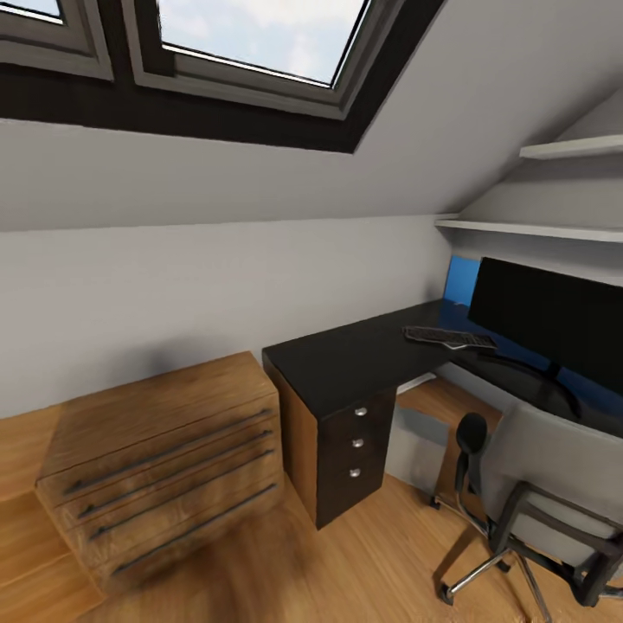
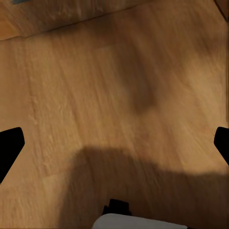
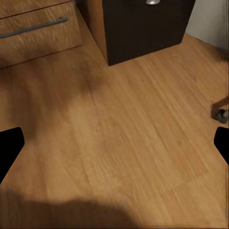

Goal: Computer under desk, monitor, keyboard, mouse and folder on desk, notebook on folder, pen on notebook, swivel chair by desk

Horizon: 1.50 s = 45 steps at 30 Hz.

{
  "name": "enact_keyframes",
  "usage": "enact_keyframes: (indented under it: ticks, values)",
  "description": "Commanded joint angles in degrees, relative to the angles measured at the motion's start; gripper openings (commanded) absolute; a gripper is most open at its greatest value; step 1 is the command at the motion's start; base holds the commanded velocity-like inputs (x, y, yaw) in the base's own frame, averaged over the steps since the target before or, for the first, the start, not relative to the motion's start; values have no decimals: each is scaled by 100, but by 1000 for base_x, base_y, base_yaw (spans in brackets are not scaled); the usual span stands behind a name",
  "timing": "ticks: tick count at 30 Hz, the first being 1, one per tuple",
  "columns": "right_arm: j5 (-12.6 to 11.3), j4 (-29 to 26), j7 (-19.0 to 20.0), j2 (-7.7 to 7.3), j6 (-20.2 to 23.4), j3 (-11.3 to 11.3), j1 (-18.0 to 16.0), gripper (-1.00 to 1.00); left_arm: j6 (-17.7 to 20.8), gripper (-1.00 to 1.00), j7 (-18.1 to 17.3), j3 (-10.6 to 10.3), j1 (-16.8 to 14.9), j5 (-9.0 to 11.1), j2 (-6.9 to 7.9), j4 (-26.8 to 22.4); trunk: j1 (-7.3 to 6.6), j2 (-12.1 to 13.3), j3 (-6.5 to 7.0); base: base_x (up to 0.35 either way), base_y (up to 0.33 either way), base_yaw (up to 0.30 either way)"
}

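**Attic bedroom workspace seen on approach, both grippers spread wide above the floor**

The head view shows the black L-shaped desk [image 1: 363,359] set in the corner under a sloped ceiling and skylight. Its drawer unit [image 1: 353,446], three black fronts with round silver knobs, stands at the near end. On the desk top the monitor [image 1: 549,324] stands upright on a thin black stand, screen dark. The keyboard [image 1: 448,338] lies flat just in front of the monitor's near edge. A bright blue panel [image 1: 461,279] shows behind the monitor against the wall; whether it is the folder cannot be told. The light-grey computer [image 1: 418,450] stands on the floor under the desk, beside the drawer unit. The swivel chair [image 1: 541,497] stands close to the desk, its grey back toward the camera, chrome base on the wooden floor [image 1: 346,571]. A wooden chest [image 1: 164,467] with long bar handles sits right beside the desk, against the wall.

The left gripper [image 2: 114,143] has its jaws wide apart and holds nothing; bare floor boards lie beyond its fingertips [image 2: 9,143]. The right gripper [image 3: 114,143] is likewise wide and unloaded; ahead of it are the foot of the drawer unit [image 3: 143,26] and a chest drawer [image 3: 38,33], with one chair caster [image 3: 220,113] off to one side.
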Motion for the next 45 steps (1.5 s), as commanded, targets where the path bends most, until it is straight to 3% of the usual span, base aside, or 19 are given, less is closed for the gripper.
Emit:
enact_keyframes:
  ticks: [1,14,15,16,22,32,45]
  values:
    - [7,5,3,1,-9,-3,-3,100,-14,100,8,-4,0,49,1,-2,-22,36,12,0,0,-263]
    - [-6,-2,4,-6,19,-7,-8,100,100,100,3,271,0,53,9,-1,-307,557,245,0,0,-263]
    - [-7,-3,4,-6,22,-8,-8,100,167,100,3,274,0,55,14,2,-329,597,263,0,0,-264]
    - [-8,-4,4,-7,25,-13,-5,100,556,100,2,280,0,57,21,0,-351,638,281,0,0,-265]
    - [-2,-4,5,-7,19,-15,-6,100,889,100,-5,285,0,52,34,-8,-417,758,335,0,0,-266]
    - [6,-6,-2,-15,10,-16,-5,100,521,100,-7,298,0,49,33,-10,-417,758,332,0,0,-264]
    - [17,3,-3,-16,11,-7,-8,100,461,100,-5,298,0,47,23,-10,-417,758,233,0,0,-83]
